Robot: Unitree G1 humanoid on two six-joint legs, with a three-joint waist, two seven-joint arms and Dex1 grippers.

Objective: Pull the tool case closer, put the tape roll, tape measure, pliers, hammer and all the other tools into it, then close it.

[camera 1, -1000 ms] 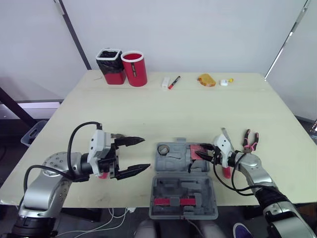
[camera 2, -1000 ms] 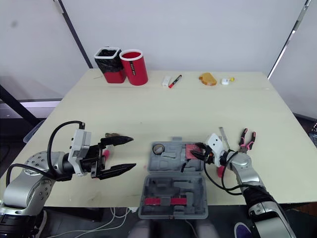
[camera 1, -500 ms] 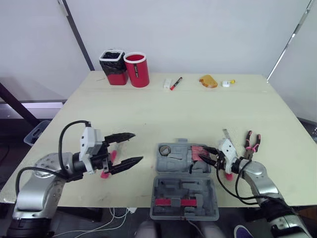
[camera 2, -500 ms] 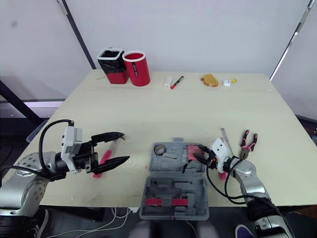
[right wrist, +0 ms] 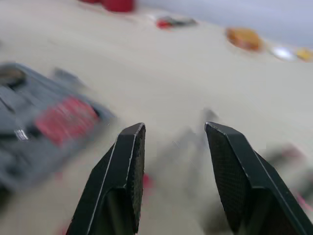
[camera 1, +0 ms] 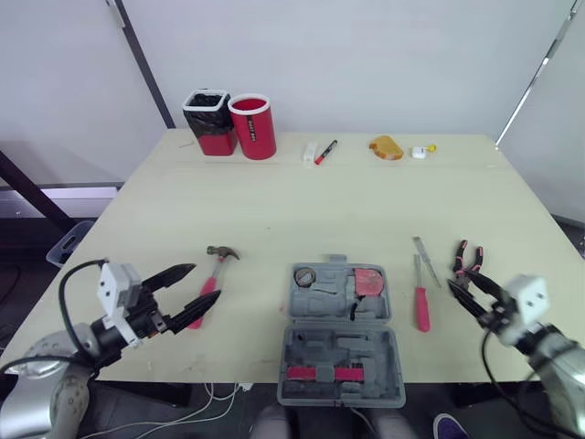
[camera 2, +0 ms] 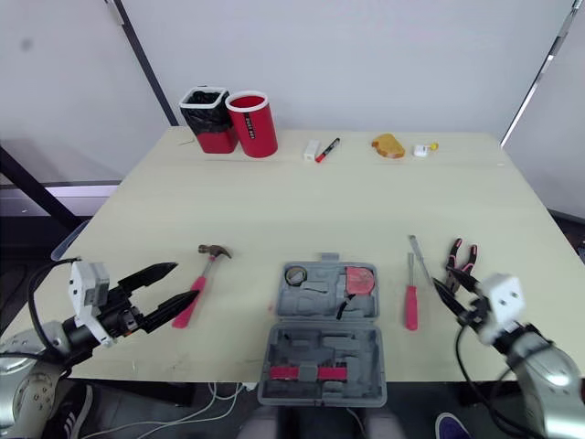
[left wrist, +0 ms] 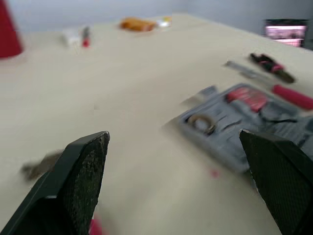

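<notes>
my left pincer (camera 1: 207,281) hangs wide open and empty just beside the hammer (camera 1: 222,253); one finger hides part of its pink handle. my right pincer (camera 1: 459,280) is open less far, empty too, in front of the pliers (camera 1: 468,256), which it partly covers. the tool case (camera 1: 340,352) lies open between them at the near edge of the table (camera 1: 366,201), with the tape roll (camera 1: 304,275) and red tape measure (camera 1: 369,281) in its far half. a screwdriver (camera 1: 421,309) lies beside it. i can't make out the thin metal piece (camera 1: 426,249) next to that.
</notes>
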